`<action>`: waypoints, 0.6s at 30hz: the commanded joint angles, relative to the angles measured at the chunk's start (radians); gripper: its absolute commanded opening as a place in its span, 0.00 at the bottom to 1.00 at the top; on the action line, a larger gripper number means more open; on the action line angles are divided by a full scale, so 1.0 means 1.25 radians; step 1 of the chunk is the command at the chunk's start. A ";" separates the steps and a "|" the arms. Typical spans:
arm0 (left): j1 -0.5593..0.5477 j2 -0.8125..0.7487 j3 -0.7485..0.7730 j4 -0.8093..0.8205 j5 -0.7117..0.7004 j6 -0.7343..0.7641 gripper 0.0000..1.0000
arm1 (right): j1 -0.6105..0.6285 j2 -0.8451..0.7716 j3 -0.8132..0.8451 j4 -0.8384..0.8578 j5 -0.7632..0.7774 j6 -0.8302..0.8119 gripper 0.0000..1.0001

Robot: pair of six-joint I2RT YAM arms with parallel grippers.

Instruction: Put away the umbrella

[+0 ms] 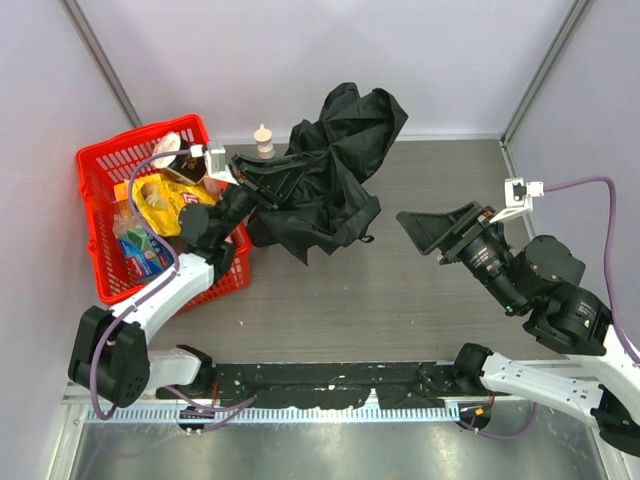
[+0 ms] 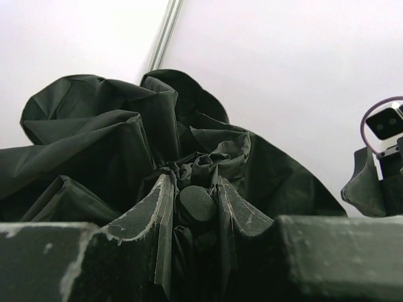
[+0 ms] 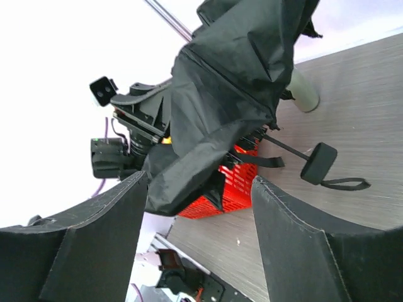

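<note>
The umbrella [image 1: 330,165] is a crumpled mass of black fabric, half collapsed, held up above the table beside the red basket. My left gripper [image 1: 248,192] is shut on it at its left end. In the left wrist view the gripper [image 2: 197,189] pinches a round black cap [image 2: 197,204] and bunched fabric between its fingers. My right gripper [image 1: 425,228] stands open to the right of the umbrella, apart from it. In the right wrist view the gripper [image 3: 198,177] has nothing between its fingers. Beyond it hang the fabric [image 3: 233,82], the thin shaft [image 3: 286,148], the small handle [image 3: 318,162] and the wrist loop [image 3: 343,184].
A red basket [image 1: 100,190] at the left holds a yellow packet [image 1: 165,200] and other packs; it shows behind the fabric in the right wrist view [image 3: 233,179]. A small beige bottle [image 1: 263,140] stands at the back wall. Walls close in left, right and back.
</note>
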 commanded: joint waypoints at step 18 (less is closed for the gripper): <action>-0.027 -0.049 0.033 0.063 -0.102 0.205 0.00 | 0.000 0.196 -0.109 0.055 -0.053 0.106 0.48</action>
